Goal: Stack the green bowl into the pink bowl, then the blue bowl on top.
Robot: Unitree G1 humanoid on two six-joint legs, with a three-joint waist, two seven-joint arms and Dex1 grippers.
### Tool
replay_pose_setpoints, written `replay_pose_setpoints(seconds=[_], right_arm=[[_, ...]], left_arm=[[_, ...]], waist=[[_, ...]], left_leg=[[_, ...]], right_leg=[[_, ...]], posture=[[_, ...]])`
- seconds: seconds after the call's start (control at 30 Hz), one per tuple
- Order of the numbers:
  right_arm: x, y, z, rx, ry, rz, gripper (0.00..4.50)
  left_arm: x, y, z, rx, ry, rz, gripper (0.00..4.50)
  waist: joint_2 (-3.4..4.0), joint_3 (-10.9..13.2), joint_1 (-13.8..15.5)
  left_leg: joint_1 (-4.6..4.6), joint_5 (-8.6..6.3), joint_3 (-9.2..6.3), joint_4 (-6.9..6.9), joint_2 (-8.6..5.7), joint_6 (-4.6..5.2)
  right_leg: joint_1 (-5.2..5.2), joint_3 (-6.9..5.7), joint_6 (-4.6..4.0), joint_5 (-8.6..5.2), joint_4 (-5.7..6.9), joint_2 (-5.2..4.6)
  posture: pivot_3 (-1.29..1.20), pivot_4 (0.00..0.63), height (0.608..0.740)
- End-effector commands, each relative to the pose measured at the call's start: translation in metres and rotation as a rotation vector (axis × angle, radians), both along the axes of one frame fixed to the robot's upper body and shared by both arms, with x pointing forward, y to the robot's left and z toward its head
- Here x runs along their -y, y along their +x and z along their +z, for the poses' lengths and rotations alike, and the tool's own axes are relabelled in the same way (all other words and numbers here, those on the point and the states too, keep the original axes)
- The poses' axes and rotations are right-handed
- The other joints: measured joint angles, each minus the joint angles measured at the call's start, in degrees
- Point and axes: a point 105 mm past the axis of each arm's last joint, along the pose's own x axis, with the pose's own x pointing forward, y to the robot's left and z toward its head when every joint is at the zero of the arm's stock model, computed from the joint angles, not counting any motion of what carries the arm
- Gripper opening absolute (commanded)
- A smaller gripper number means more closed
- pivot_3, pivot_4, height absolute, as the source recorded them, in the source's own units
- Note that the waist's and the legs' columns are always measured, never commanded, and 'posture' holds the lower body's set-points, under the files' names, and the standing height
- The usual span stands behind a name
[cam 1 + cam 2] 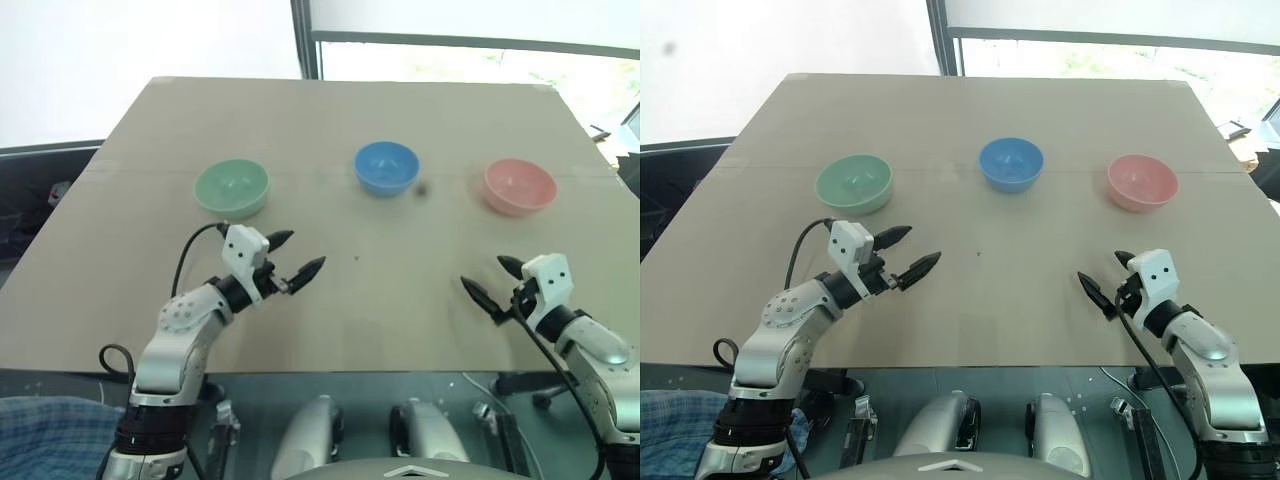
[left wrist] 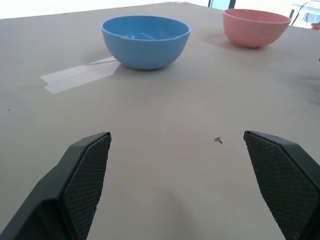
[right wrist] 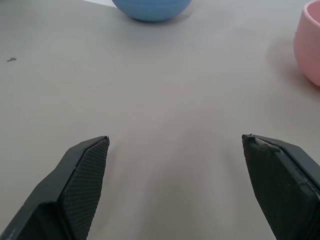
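Green bowl (image 1: 231, 188): empty, upright, just beyond left gripper (image 1: 296, 254), whose fingers stand apart. Advisable: one finger inside rim, one outside, then close. Pink bowl (image 1: 519, 186) beyond right gripper (image 1: 488, 281), fingers apart; blue bowl (image 1: 386, 167) between.

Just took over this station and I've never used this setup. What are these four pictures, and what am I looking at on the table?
Two pictures come from the humanoid robot's head, looking down over its arms. The other two sit on its wrists, looking along each gripper's black fingers. On the brown table stand three separate bowls in a row: the green bowl on the robot's left, the blue bowl in the middle, the pink bowl on the right. The left gripper and right gripper are open and hold nothing.
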Motion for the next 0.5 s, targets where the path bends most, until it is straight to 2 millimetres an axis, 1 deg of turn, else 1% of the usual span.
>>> replay_pose_setpoints(seconds=[0.03, 0.13, 0.27, 0.37, 0.43, 0.5], right_arm=[[0.009, 0.013, 0.025, 0.096, -0.196, 0.031, 4.47], [0.023, 0.03, 0.043, 0.124, -0.301, 0.011, 4.47], [0.037, 0.051, 0.058, 0.129, -0.413, 0.002, 4.47], [0.049, 0.074, 0.071, 0.136, -0.484, -0.04, 4.47], [0.053, 0.085, 0.074, 0.124, -0.517, -0.043, 4.47], [0.055, 0.096, 0.072, 0.091, -0.562, -0.028, 4.47]], left_arm=[[0.015, -0.011, 0.029, 0.053, -0.138, -0.124, 4.5], [0.023, -0.016, 0.038, 0.056, -0.174, -0.184, 4.5], [0.033, -0.02, 0.051, 0.067, -0.226, -0.256, 4.5], [0.039, -0.028, 0.064, 0.078, -0.281, -0.331, 4.5], [0.042, -0.03, 0.069, 0.083, -0.29, -0.352, 4.5], [0.046, -0.032, 0.072, 0.086, -0.282, -0.368, 4.5]], waist=[[0.0, 0.0, -0.01], [0.01, 0.01, -0.07], [0.0, 0.0, 0.03], [-0.01, 0.0, -0.02], [0.01, 0.03, -0.2], [0.0, 0.02, -0.16]], left_leg=[[-0.01, 0.0, 0.0, 0.04, 0.0, 0.0], [0.0, 0.01, 0.01, 0.06, 0.0, -0.01], [0.01, 0.11, 0.0, 0.08, 0.01, -0.16], [-0.03, 0.12, 0.01, 0.08, 0.01, -0.18], [-0.05, 0.13, 0.05, 0.11, -0.01, -0.18], [-0.04, 0.13, 0.08, 0.12, -0.02, -0.18]], right_leg=[[0.0, 0.0, 0.0, 0.0, 0.0, 0.0], [0.01, -0.01, 0.0, 0.0, 0.0, 0.01], [0.04, -0.03, 0.0, 0.0, 0.01, 0.07], [0.04, -0.03, 0.0, 0.0, -0.05, 0.09], [0.04, -0.01, 0.01, 0.01, -0.05, 0.09], [0.04, 0.01, 0.01, 0.0, -0.05, 0.09]], posture=[[0.0, 0.15, 0.74], [0.0, 0.15, 0.74], [0.0, 0.15, 0.74], [0.0, 0.15, 0.74], [0.0, 0.15, 0.74], [0.0, 0.15, 0.74]])
